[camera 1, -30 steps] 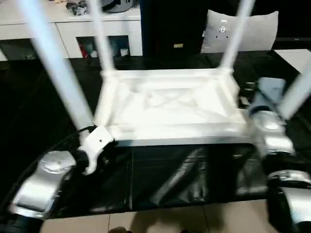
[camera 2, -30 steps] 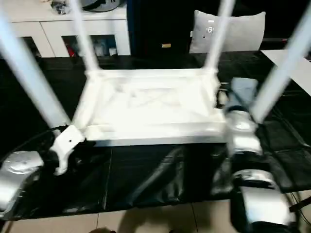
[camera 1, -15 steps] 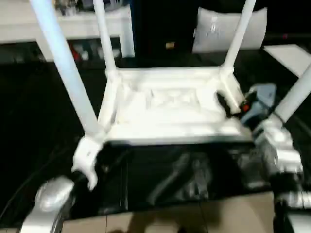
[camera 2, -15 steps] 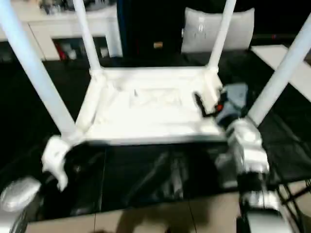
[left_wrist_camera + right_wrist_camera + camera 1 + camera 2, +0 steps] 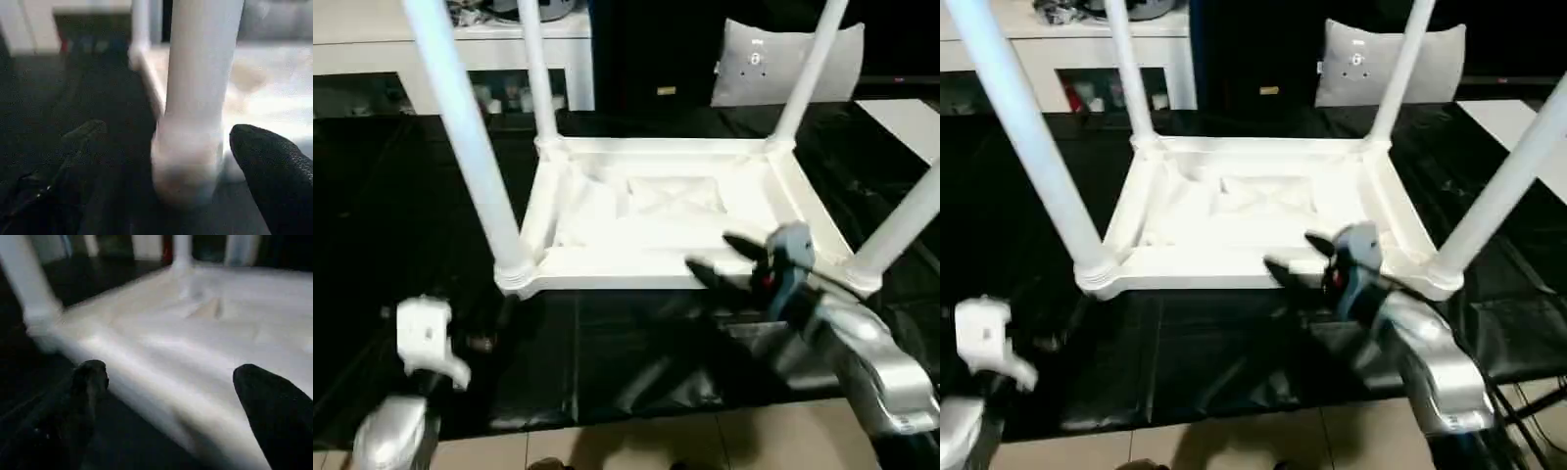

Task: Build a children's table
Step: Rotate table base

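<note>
On the black counter (image 5: 372, 196), the left end effector (image 5: 161, 161) stood wide apart, clear of the near-left leg (image 5: 460, 137) of the upside-down white children's table (image 5: 656, 211), whose four tapered legs rose from round corner sockets, while the right end effector (image 5: 724, 257) gaped wide over its near rim.

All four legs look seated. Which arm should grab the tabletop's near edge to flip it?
Right, probably. The right gripper hangs open right at the tabletop near rim; the left gripper faces the near-left leg instead.
</note>
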